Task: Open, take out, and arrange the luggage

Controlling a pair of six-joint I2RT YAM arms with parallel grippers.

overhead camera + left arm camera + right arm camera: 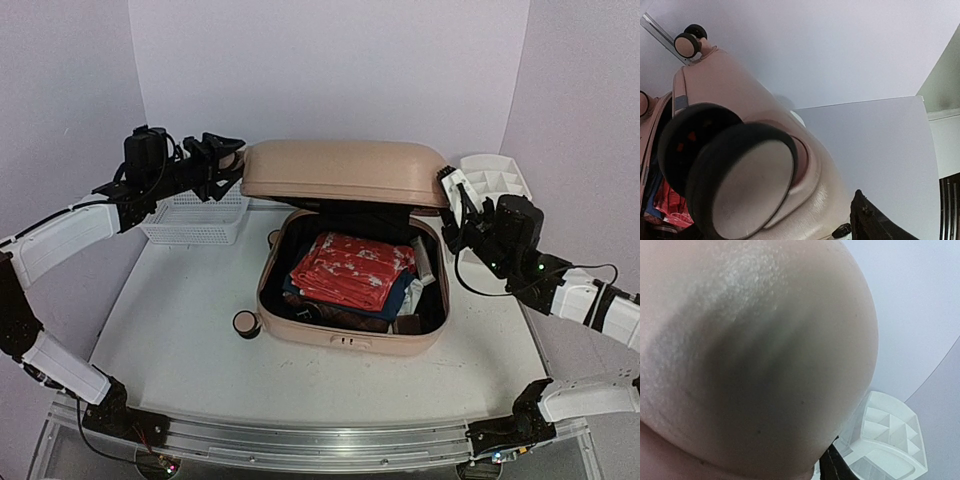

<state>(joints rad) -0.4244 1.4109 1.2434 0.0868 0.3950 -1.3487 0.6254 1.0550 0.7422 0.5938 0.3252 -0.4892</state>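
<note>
Luggage [345, 172] with lid half raised. Left gripper [230, 165] and right gripper [450, 195] flank the lid; whether their fingers are open cannot be told.

peach-pink hard-shell plastic suitcase [750, 350]: fine pebbled grain, satin sheen, not glossy. black-and-beige caster wheel [747, 192] on it: matt black rubbery tyre, smooth beige plastic hub face. black fabric lining [365, 215] under the lid: matt. folded red patterned cloth [350, 268] on top of the contents: matt, creased. white mesh plastic basket [195, 222] far left and white plastic drawer organizer [495, 180] far right: smooth, slight gloss. white counter [180, 330]: smooth, matt. brushed metal rail [300, 435] along near edge: dull shine.
</note>
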